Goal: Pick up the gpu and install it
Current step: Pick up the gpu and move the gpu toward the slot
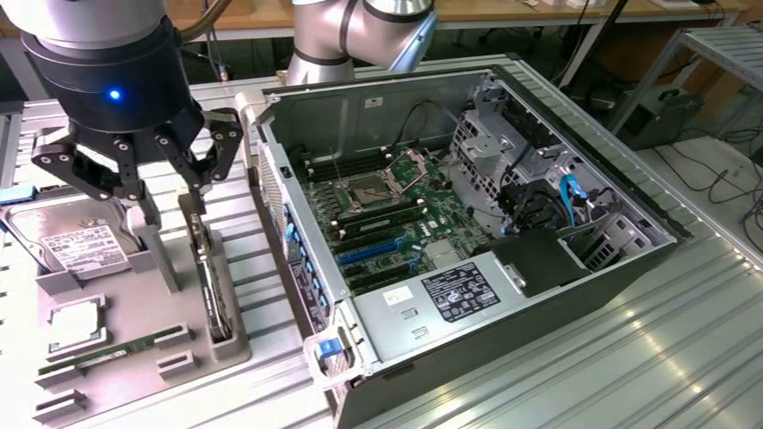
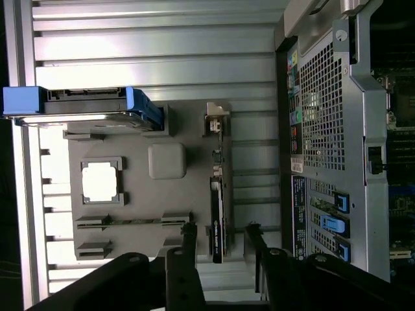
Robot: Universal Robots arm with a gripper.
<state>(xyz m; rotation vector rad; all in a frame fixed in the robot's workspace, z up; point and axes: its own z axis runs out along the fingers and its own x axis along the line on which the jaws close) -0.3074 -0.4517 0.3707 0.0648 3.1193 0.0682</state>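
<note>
The gpu [image 1: 213,281] [image 2: 219,214] stands on its long edge in a slot of the grey tray [image 1: 131,357] [image 2: 142,194], along the tray's side nearest the open computer case [image 1: 477,223], on the ribbed tabletop [image 1: 667,340]. The gripper [image 1: 167,210] [image 2: 220,243] hangs over that side of the tray. Its fingers [image 2: 189,243] are spread wide and grasp nothing. In the wrist view the card's end runs between them, with a gap on each side.
</note>
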